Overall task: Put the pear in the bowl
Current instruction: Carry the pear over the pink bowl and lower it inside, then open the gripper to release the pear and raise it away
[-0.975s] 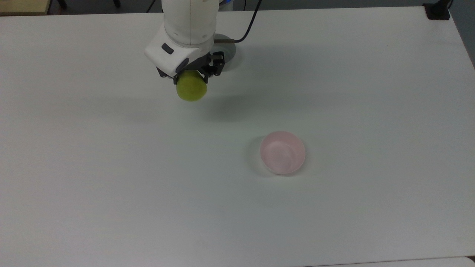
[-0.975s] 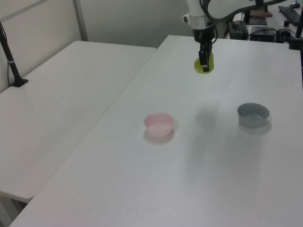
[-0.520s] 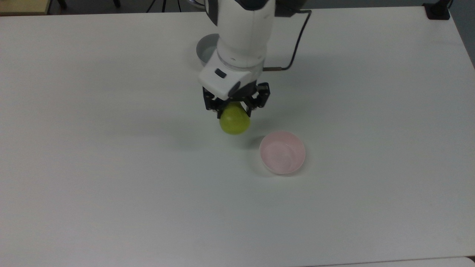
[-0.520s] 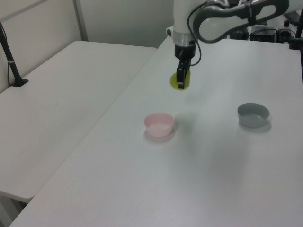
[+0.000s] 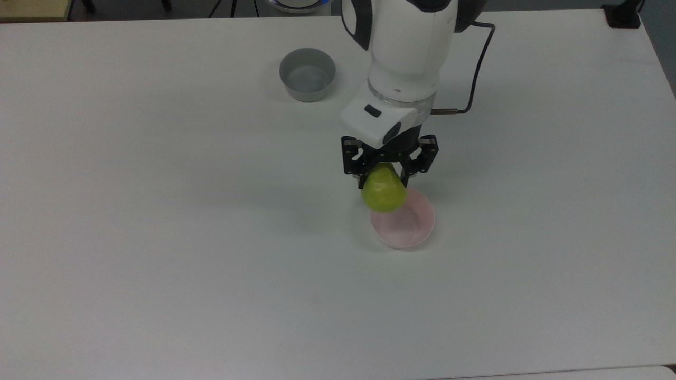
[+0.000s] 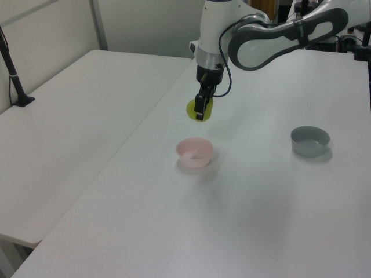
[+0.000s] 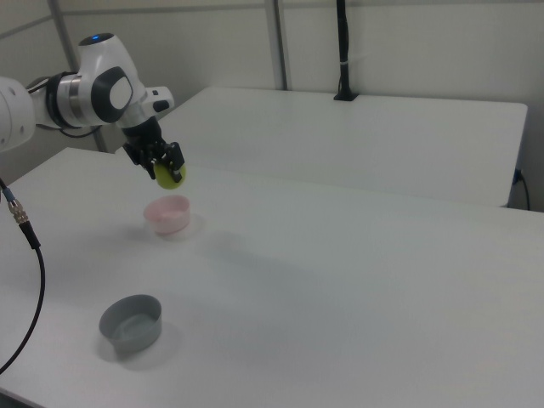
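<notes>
My gripper [image 5: 384, 177] [image 6: 199, 112] [image 7: 163, 168] is shut on the yellow-green pear [image 5: 384, 191] [image 6: 192, 109] [image 7: 168, 176], holding it by its narrow top so the fat end hangs down. The pear hangs in the air above the pale pink bowl [image 5: 403, 221] [image 6: 195, 153] [image 7: 167, 214], over the bowl's rim on the top view's upper left. The bowl stands upright on the white table with nothing inside it.
A grey bowl [image 5: 307, 74] [image 6: 309, 141] [image 7: 131, 324] stands apart from the pink one, at the top view's upper middle. A black cable [image 5: 478, 68] runs from the arm's wrist. A second white table [image 6: 69, 139] [image 7: 357, 136] adjoins this one, with a black post [image 7: 343, 51] on it.
The arm has carried the pear from the grey bowl's side across the table toward the top view's lower right, to above the pink bowl's rim. The grey bowl is uncovered now.
</notes>
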`<control>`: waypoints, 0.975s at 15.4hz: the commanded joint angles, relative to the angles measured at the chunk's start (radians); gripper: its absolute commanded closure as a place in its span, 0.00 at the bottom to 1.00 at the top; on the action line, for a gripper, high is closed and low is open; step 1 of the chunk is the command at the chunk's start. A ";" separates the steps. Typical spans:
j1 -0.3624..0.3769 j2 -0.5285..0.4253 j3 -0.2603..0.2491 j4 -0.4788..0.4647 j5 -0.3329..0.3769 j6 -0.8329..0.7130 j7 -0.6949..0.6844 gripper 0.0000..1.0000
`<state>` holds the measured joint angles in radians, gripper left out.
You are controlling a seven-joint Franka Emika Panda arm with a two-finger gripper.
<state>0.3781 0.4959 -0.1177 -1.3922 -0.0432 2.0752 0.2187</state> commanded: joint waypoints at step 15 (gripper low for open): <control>0.074 0.158 -0.014 0.018 -0.001 0.102 0.087 0.33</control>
<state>0.4423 0.6503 -0.1170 -1.3903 -0.0433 2.1644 0.2851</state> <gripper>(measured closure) 0.300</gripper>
